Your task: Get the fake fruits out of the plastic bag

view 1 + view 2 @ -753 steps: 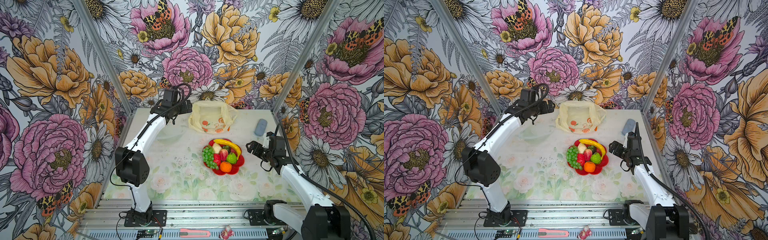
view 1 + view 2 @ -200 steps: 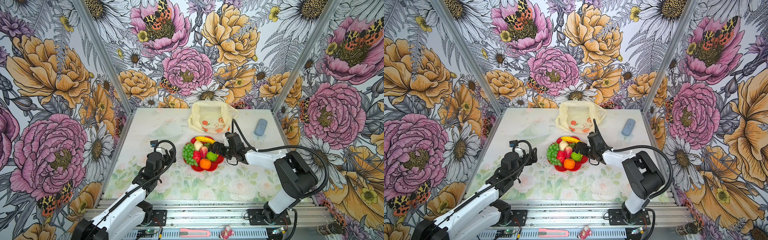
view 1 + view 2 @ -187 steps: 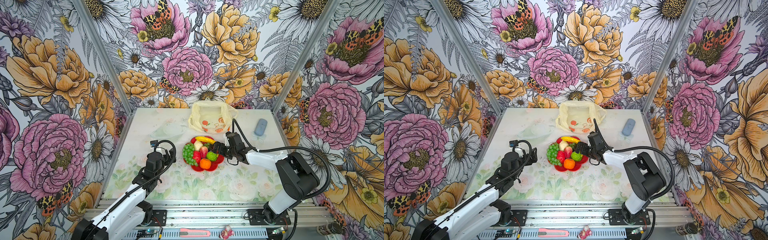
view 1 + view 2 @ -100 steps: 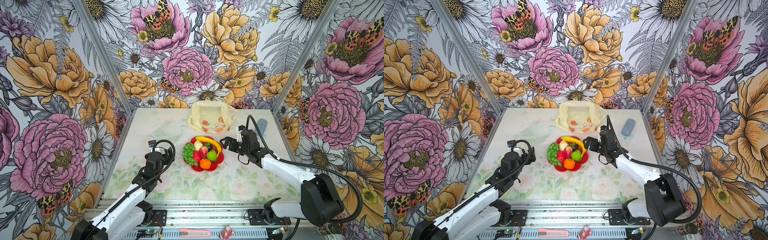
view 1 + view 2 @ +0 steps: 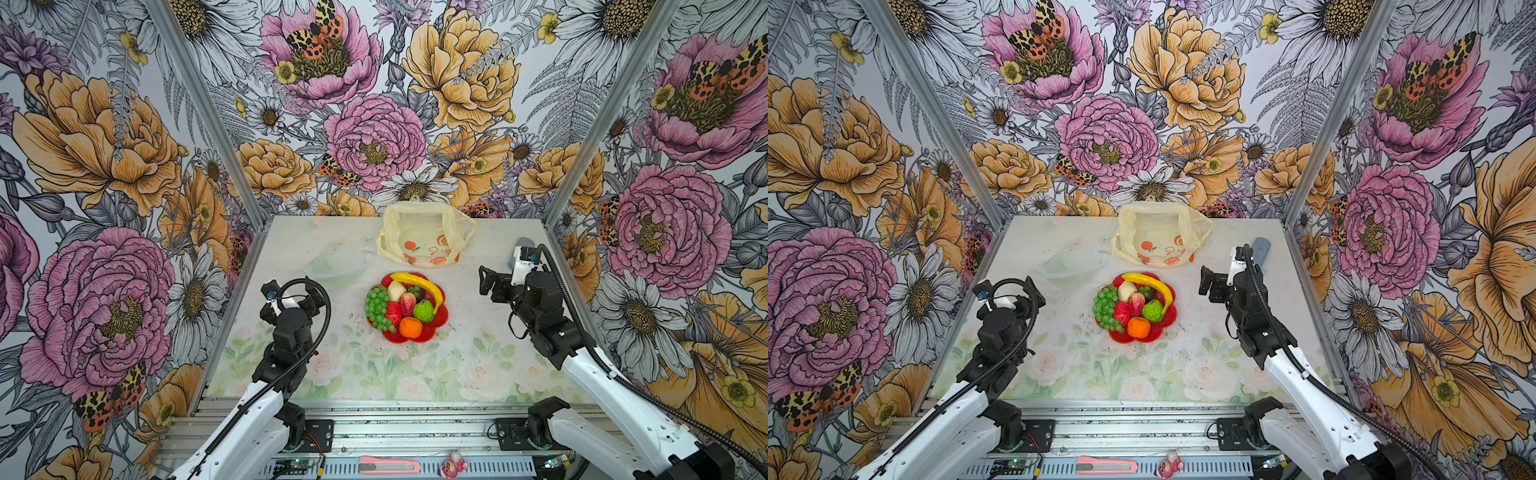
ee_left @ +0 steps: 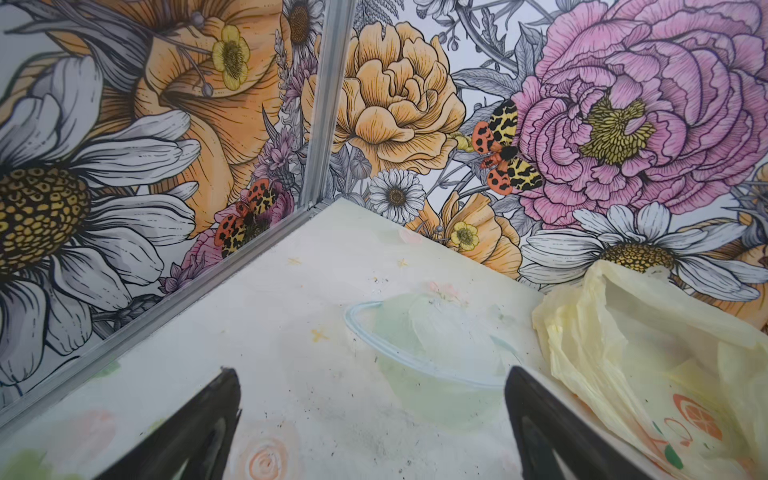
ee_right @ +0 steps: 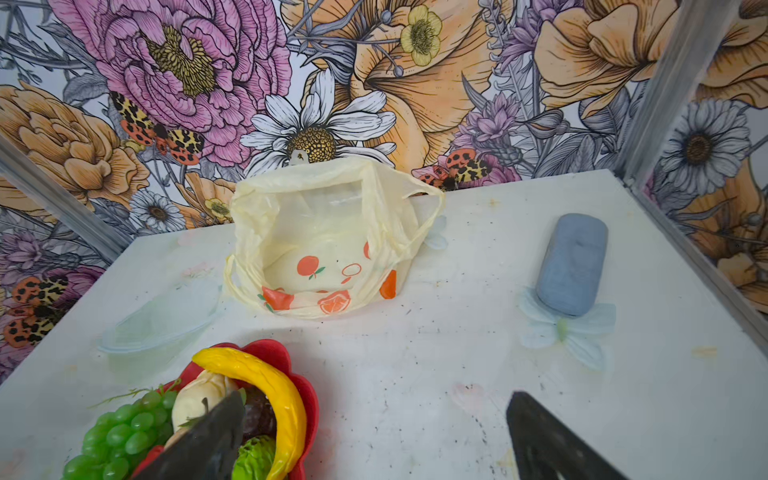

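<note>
fake fruits [image 7: 195, 399] partly behind right hand [image 7: 374, 397]

Both top views look down from the front; low wrist views face rearward, sharing the plastic bag [image 7: 320, 224]

No readable text, label, brand or number is found in any view. Only printed orange citrus pictures, without lettering, are seen on the plastic bag [image 7: 328, 245].

Both arms rise from the near edge with bent elbows, one on each side. The left gripper [image 5: 312, 293] points toward the back, jaws spread wide and empty. The right gripper [image 5: 487, 283] points toward the back, jaws spread just as wide, holding nothing.
</note>
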